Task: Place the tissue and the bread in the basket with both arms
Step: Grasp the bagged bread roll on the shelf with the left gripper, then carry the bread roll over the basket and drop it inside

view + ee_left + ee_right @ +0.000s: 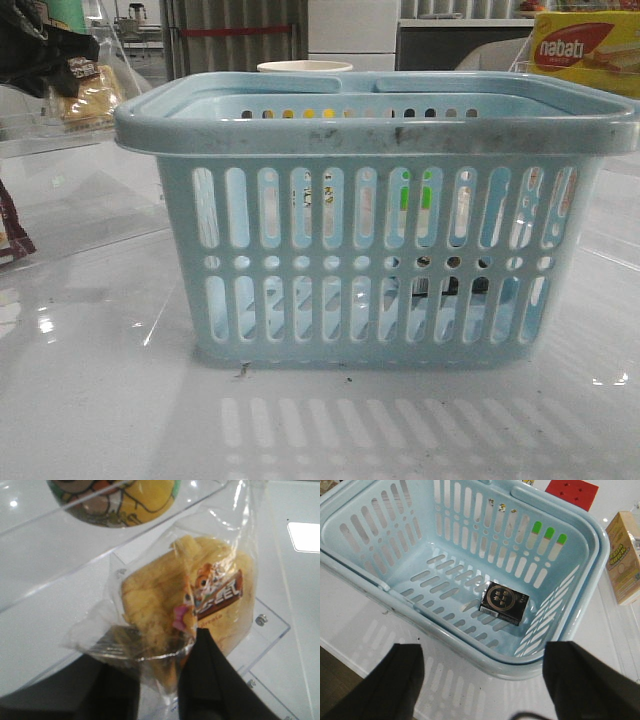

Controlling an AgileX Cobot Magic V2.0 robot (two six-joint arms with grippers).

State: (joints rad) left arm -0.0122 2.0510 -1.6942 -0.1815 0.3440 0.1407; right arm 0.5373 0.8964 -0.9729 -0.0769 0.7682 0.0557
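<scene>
The pale blue slotted basket [380,130] stands in the middle of the table. The tissue [504,602], a small dark pack, lies flat on the basket [365,580] floor; in the front view it [440,287] shows only through the slots. The bread [200,595], tan-yellow slices in a clear wrapper with a dark label, hangs from my left gripper [160,680], which is shut on the wrapper's end. In the front view the bread [90,98] is held high at the far left, outside the basket. My right gripper [480,680] is open and empty, above the basket.
A clear acrylic shelf [260,625] lies under the bread, with a round yellow printed thing [115,500] beyond it. A white cup [305,67] stands behind the basket and a nabati box [585,50] at the back right. A pale yellow box [625,555] and a red block [571,492] lie beside the basket.
</scene>
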